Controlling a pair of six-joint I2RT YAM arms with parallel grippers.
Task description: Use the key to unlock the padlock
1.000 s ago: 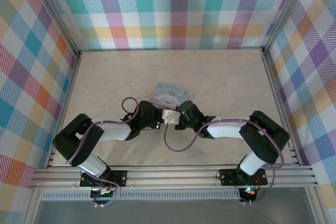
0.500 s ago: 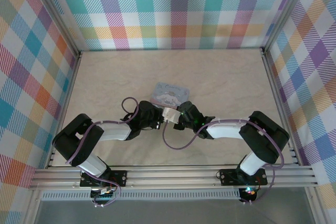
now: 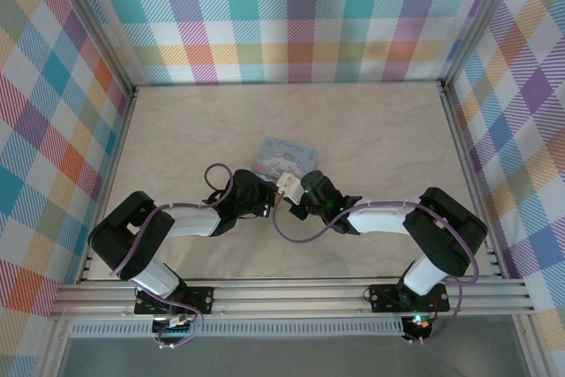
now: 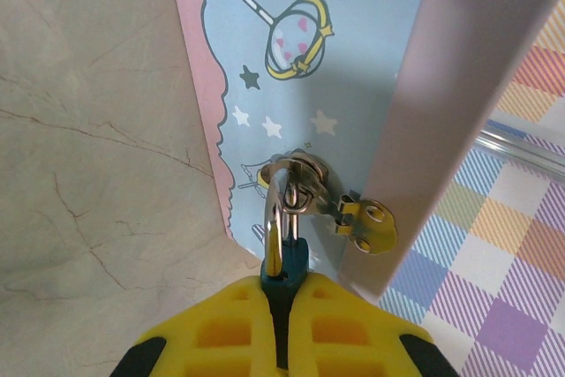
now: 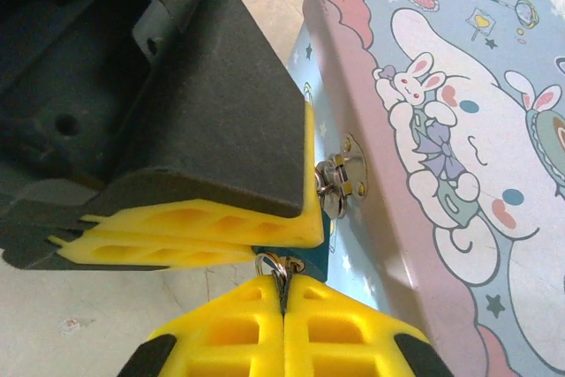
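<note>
Both arms fold inward, wrists meeting mid-desk.
Left gripper (image 4: 281,311) and right gripper (image 5: 284,311) are both clamped tight (yellow pads together), nearly tip to tip.

**Table** (image 3: 380,130): a pale cream surface with faint brown veining. One object lies on it, a pale blue rectangular tin (image 3: 284,157) with a pink border and a white long-eared cartoon figure on its lid. It sits just beyond the point where the left gripper (image 3: 272,207) and the right gripper (image 3: 291,207) meet, with one side wall facing them. In the left wrist view, the veined surface lies left of the fingertips and the tin's wall stands directly ahead.
</note>
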